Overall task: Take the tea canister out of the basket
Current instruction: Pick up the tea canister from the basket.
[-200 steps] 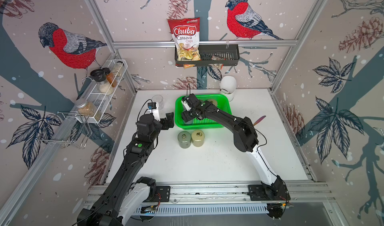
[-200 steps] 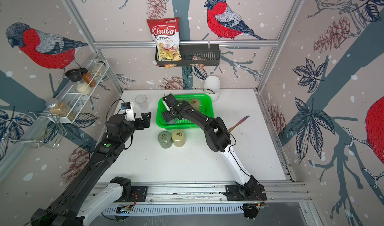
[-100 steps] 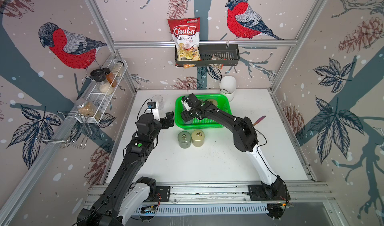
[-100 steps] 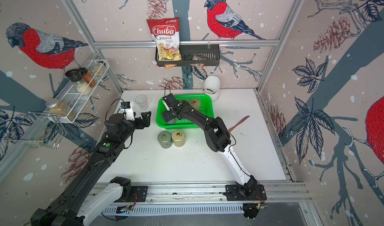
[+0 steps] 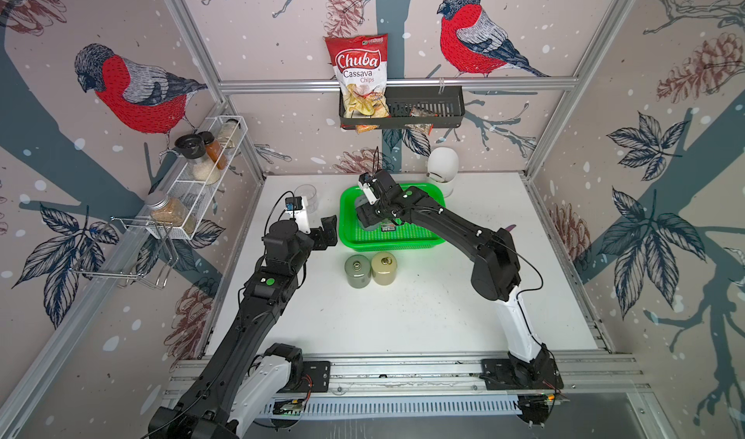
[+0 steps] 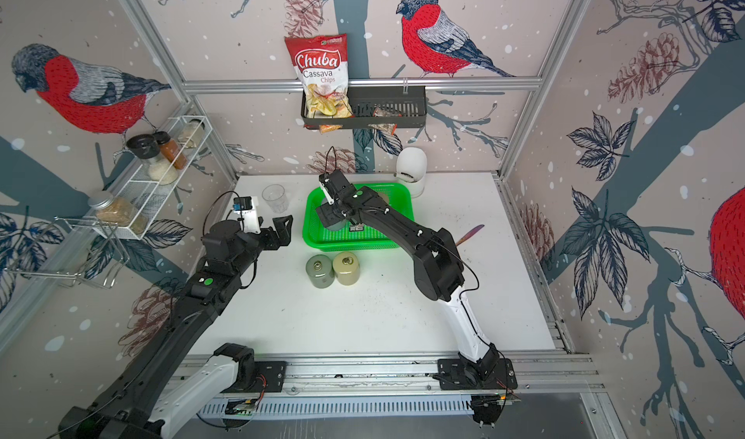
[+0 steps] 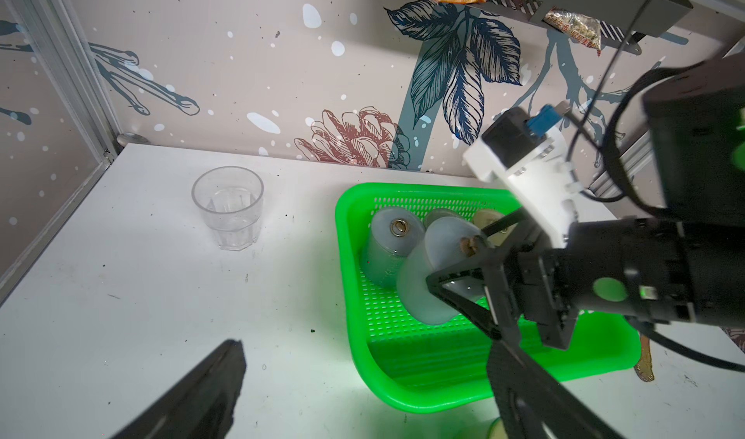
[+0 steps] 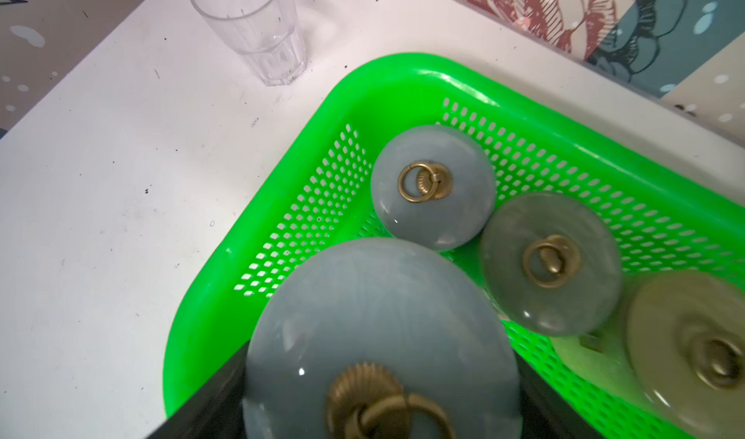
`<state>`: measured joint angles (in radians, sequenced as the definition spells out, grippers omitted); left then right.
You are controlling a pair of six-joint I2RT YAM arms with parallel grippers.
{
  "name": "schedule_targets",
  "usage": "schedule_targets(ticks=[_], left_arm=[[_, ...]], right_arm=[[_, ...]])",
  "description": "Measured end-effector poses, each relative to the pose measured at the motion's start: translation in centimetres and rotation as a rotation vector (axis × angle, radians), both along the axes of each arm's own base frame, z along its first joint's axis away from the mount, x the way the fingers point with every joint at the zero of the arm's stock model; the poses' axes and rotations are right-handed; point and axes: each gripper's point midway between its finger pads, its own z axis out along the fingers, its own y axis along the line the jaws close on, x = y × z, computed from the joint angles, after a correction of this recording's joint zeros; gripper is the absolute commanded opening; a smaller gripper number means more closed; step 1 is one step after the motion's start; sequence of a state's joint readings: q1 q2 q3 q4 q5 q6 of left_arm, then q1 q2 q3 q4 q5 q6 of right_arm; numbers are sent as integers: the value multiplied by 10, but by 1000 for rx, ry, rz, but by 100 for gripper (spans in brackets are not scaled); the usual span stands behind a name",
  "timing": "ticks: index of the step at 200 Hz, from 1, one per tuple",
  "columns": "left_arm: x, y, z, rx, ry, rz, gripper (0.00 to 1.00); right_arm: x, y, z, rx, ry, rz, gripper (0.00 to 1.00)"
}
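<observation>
The basket (image 5: 345, 224) stands on the counter (image 5: 403, 320), the glass (image 5: 307, 197) to its left. Two canisters (image 5: 358, 271) stand just before it; further canisters (image 8: 433, 215) sit inside.

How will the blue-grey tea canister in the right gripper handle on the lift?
Likely slippery: the blue-grey tea canister looks glossy, and the right gripper pinches its round sides. It sits tilted in the left wrist view, so it may pivot. Looks rigid; would probably roll if dropped in the basket.
</observation>
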<state>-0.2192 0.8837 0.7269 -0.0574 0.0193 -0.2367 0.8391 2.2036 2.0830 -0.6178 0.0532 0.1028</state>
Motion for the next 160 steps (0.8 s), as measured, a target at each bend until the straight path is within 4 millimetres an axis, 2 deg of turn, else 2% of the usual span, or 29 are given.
schedule_targets(ticks=[43, 68, 89, 125, 160], left_arm=[[7, -3, -6, -11, 42, -1, 95], [23, -7, -3, -8, 72, -3, 93], [38, -13, -9, -2, 125, -17, 90], [50, -22, -29, 4, 215, -46, 88], [51, -28, -45, -5, 268, -78, 90]], right_arm=[[-16, -25, 49, 31, -83, 0, 0], [-35, -49, 75, 48, -134, 3, 0], [-56, -69, 85, 49, -164, 5, 0], [-98, -102, 78, 17, -176, 29, 0], [-125, -136, 47, -13, -139, 3, 0]])
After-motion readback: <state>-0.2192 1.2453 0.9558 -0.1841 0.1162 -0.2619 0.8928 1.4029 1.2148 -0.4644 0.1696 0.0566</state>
